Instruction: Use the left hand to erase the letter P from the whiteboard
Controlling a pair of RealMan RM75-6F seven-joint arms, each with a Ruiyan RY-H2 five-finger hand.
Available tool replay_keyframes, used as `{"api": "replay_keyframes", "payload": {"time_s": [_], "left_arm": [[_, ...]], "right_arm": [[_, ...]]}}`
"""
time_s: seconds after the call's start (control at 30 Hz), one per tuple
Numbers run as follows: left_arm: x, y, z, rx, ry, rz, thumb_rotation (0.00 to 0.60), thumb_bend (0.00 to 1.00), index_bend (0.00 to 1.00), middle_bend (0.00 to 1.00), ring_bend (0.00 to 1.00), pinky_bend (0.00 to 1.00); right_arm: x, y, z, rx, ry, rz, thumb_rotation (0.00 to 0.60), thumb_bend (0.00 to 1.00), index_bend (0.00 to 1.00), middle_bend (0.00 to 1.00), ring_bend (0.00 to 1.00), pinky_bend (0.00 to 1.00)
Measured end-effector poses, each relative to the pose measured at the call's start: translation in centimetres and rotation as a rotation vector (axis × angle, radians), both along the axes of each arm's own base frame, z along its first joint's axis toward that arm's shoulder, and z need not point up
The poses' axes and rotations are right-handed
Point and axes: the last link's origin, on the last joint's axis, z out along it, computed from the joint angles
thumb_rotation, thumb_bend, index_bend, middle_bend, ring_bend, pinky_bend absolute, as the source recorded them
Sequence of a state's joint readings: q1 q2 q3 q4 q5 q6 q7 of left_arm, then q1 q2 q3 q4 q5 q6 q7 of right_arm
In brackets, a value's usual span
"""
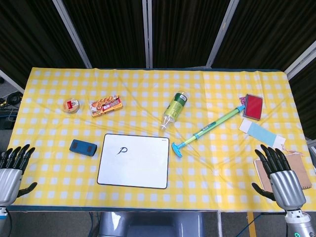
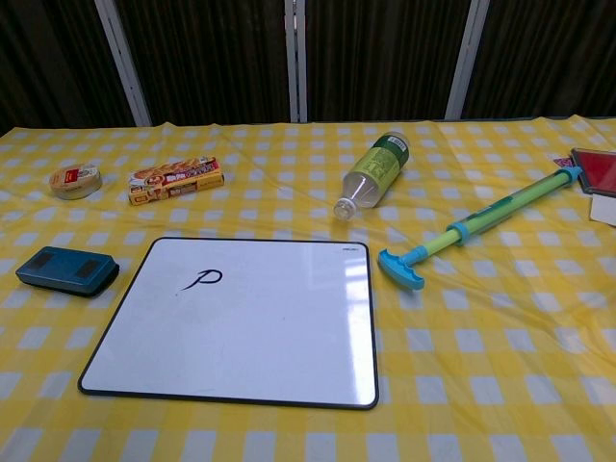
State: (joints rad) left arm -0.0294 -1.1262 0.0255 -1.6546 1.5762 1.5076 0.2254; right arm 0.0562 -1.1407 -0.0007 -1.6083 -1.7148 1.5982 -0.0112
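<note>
A white whiteboard (image 1: 134, 161) (image 2: 241, 322) with a black rim lies flat at the front middle of the table. A small black letter P (image 1: 121, 151) (image 2: 201, 279) is written near its upper left. A dark blue eraser (image 1: 83, 147) (image 2: 66, 269) lies just left of the board, apart from it. My left hand (image 1: 12, 168) hovers at the table's front left corner, fingers apart, holding nothing, well left of the eraser. My right hand (image 1: 279, 174) sits at the front right corner, fingers spread and empty. Neither hand appears in the chest view.
Behind the board lie a green bottle (image 1: 175, 109) (image 2: 372, 173) on its side, a snack box (image 1: 105, 105) (image 2: 176, 180) and a small round tin (image 1: 71, 105) (image 2: 76, 180). A green-blue pump tube (image 1: 207, 131) (image 2: 476, 227), a red box (image 1: 254, 105) and papers (image 1: 261, 132) lie right.
</note>
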Motion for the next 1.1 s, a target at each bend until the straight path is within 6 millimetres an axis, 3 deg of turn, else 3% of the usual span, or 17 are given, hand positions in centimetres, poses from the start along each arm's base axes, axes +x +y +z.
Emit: {"api": "replay_keyframes", "payload": {"time_s": [0.57, 0.67, 1.1], "left_arm": [[0.3, 0.7, -0.6, -0.039, 0.01, 0.005, 0.6, 0.11, 0.0, 0.0, 0.0, 0.0], [0.4, 1.3, -1.1, -0.059, 0.012, 0.005, 0.6, 0.15, 0.0, 0.0, 0.0, 0.0], [2.5, 8.8, -5.8, -0.258, 0.144, -0.025, 0.6, 0.23, 0.13, 0.0, 0.01, 0.13]], "right_arm": [[0.0, 0.0, -0.1, 0.011, -0.006, -0.012, 0.6, 0.05, 0.0, 0.0, 0.0, 0.0], [0.0, -0.1, -0.1, 0.009, -0.014, -0.007, 0.6, 0.05, 0.0, 0.0, 0.0, 0.0], [-0.4, -0.1, 0.1, 0.019, -0.028, -0.02, 0.6, 0.06, 0.02, 0.0, 0.0, 0.0]]}}
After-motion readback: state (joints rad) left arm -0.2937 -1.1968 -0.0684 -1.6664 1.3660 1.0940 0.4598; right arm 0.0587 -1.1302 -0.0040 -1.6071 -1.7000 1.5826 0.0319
